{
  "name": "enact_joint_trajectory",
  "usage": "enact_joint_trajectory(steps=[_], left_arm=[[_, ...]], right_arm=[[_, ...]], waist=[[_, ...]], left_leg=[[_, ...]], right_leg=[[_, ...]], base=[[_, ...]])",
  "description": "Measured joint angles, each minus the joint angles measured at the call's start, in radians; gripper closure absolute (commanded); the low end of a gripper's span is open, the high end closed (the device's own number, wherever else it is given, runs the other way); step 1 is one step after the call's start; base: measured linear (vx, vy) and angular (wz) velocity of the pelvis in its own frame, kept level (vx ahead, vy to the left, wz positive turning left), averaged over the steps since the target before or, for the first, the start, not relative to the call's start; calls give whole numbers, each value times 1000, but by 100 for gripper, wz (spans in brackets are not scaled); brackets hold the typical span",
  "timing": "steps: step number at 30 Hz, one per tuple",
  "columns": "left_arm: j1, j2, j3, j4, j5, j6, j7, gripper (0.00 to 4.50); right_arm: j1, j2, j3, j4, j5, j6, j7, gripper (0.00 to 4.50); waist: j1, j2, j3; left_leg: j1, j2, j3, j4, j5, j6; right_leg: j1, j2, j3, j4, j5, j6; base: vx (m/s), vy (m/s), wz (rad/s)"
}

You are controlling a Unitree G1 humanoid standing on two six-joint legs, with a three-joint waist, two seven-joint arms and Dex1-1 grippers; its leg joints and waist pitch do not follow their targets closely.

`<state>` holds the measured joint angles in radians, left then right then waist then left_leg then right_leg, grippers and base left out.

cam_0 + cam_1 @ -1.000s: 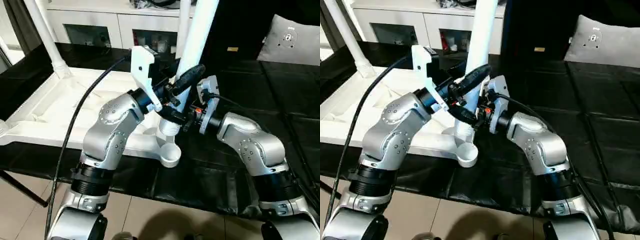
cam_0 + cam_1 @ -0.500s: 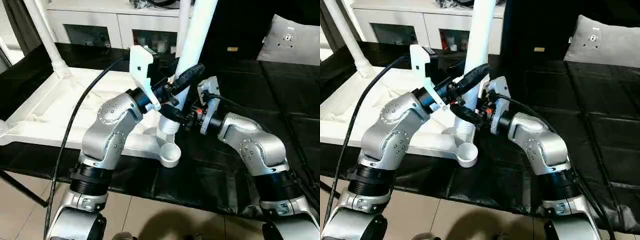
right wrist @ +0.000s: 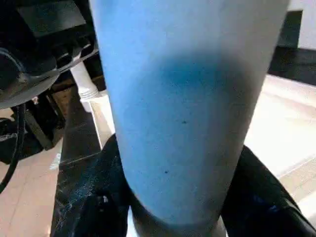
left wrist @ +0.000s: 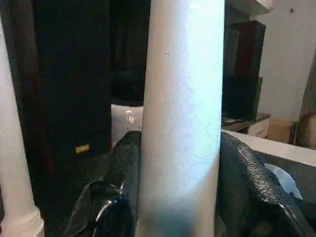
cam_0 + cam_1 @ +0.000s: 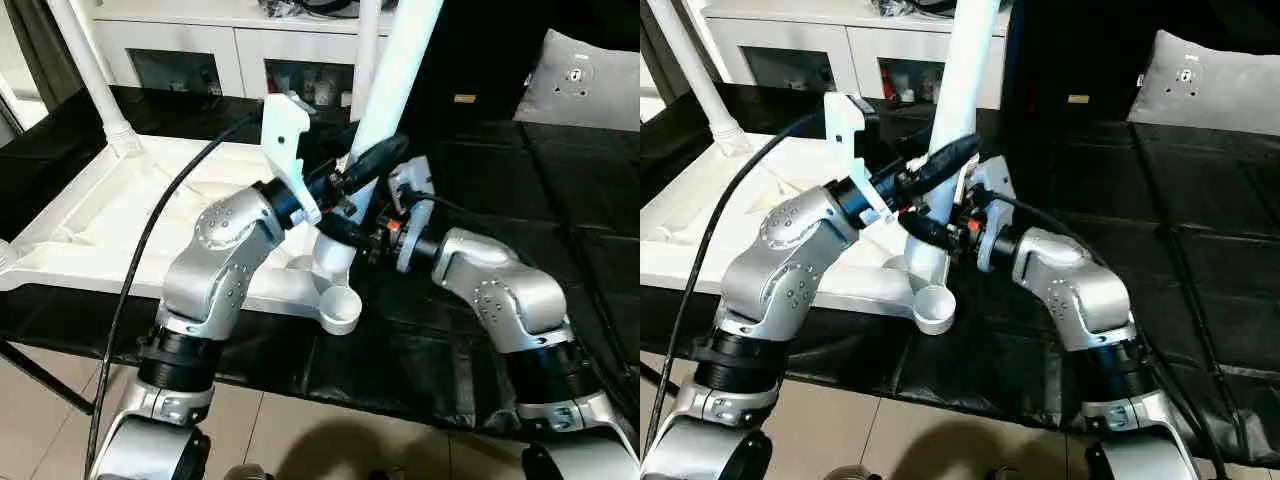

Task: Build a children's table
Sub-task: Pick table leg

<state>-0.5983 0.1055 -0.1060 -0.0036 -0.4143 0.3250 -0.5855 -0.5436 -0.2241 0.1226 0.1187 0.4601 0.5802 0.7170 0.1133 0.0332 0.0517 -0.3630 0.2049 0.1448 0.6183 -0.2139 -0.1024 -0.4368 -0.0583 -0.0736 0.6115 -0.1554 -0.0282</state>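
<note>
One white tapered leg (image 5: 385,80), upturned ribbed tabletop (image 5: 120,215)

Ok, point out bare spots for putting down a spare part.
Free: black mat right of the right gripper, below the pillow; tabletop underside between far leg and left gripper. Crowded: held leg and near socket.

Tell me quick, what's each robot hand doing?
Left gripper: closed around the white table leg.
Right gripper: closed around the same leg, lower down.
</note>
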Motion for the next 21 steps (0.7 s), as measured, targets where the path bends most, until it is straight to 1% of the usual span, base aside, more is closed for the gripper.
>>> enact_joint_trajectory(steps=[3, 5, 7, 9, 10, 12, 14, 15, 17, 21], left_arm=[[19, -10, -2, -38, -49, 47, -11, 191], [39, -10, 4, -80, -71, 68, -13, 160], [51, -25, 11, -98, -101, 92, -13, 141], [59, -42, 11, -125, -138, 114, -19, 134], [59, -52, -4, -148, -162, 129, -35, 134], [59, -82, -23, -171, -200, 145, -41, 134], [53, -114, -20, -177, -231, 156, -27, 134], [47, -113, -12, -176, -240, 158, -19, 134], [38, -98, 23, -176, -245, 159, -11, 134], [43, -4, 56, -174, -228, 159, -30, 134]], right_arm=[[0, 11, 3, 3, -1, -1, -3, 257], [3, 7, -12, 12, -2, -5, -15, 257], [3, 6, -26, 24, -5, -9, -23, 260], [4, 5, -44, 38, -5, -15, -35, 260], [4, 4, -48, 48, -12, -15, -44, 260], [4, 10, -45, 54, -21, -14, -55, 260], [4, 19, -42, 53, -22, -17, -64, 260], [5, 20, -43, 53, -23, -23, -70, 260], [16, 28, -64, 50, -30, -38, -107, 260], [41, 23, -109, 42, -37, -42, -153, 260]], waist=[[1, 0, 0], [2, 0, 0], [3, 0, 0], [4, 0, 0], [4, 0, 0], [3, 0, 0], [0, 0, 0], [-3, 0, 0], [-7, 1, 0], [-6, 1, 0]], left_leg=[[0, 0, 0, 0, 0, 0], [0, 0, 0, 0, 0, 0], [0, 0, 0, 0, 0, 0], [0, 0, 0, 0, 0, 0], [0, 0, 0, 0, 0, 0], [0, 0, 1, 0, 0, 0], [0, 0, 1, 0, 0, 0], [0, 0, 1, 0, 1, -1], [1, 1, 0, 0, 2, -2], [1, 0, 0, 0, 2, -4]], right_leg=[[0, 0, 0, 0, 3, -4], [0, 0, 0, 0, 3, -4], [0, 0, 0, 0, 3, -4], [0, 0, 0, -1, 1, -2], [0, 0, 0, -1, 0, 0], [0, 0, 0, -1, 0, 0], [0, 0, 0, 0, 1, 0], [0, 0, 0, 0, 1, 0], [0, 1, 0, 0, 1, 0], [1, 1, 0, 0, 3, 2]], base=[[0, 0, 0], [0, 0, 0], [0, 0, 0], [0, 0, 0], [0, 0, 0], [0, 0, 0], [0, 0, 0], [0, 0, 0], [0, 0, 0], [0, 0, 0]])
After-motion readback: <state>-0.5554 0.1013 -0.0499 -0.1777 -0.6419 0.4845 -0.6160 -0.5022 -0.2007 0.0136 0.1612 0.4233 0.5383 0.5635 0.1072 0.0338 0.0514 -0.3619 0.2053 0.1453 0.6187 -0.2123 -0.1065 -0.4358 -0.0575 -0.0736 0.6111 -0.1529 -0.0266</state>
